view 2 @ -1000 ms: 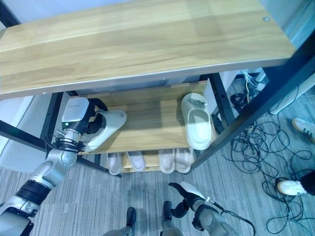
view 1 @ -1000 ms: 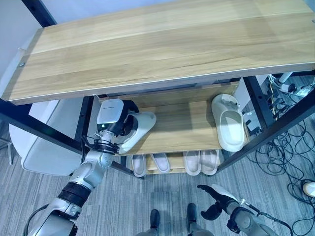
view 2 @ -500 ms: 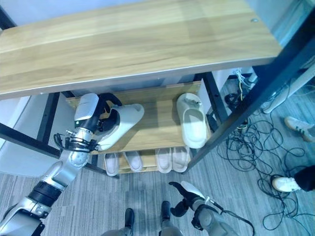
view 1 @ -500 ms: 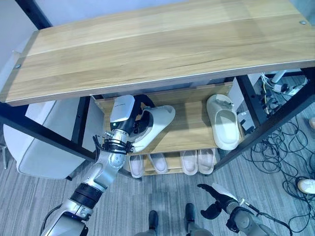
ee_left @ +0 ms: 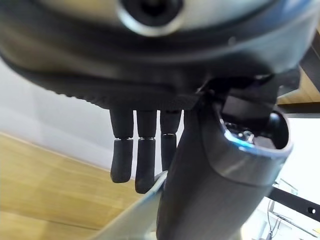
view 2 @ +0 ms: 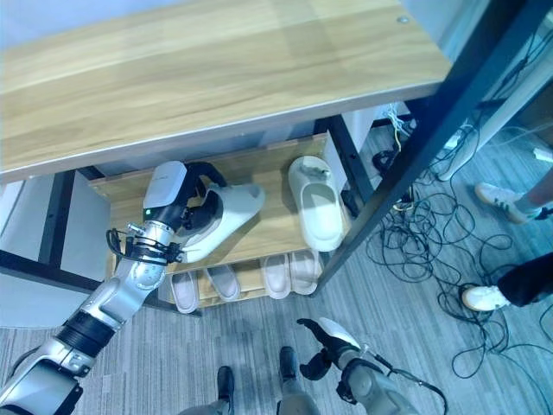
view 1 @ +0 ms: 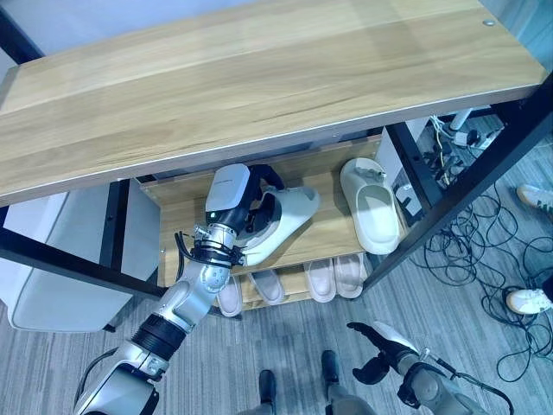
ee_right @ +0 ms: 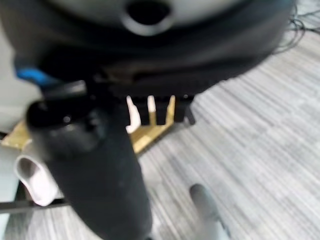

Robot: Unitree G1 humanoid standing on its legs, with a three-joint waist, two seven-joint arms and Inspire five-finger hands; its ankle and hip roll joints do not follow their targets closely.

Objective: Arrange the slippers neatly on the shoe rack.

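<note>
Two slippers sit at the middle shelf (view 1: 333, 226) of the shoe rack (view 1: 259, 82). One slipper (view 1: 278, 224) is pinched in the left hand (view 1: 251, 216), fingers and thumb curled round its heel end, so its long axis runs diagonally away from the palm, toe pointing toward the second slipper (view 1: 371, 206). That one lies flat, close by on the far side of the held toe, lengthwise front to back. The right hand (view 1: 376, 346) hangs low over the floor, relaxed and holding nothing, much farther from either slipper.
</note>
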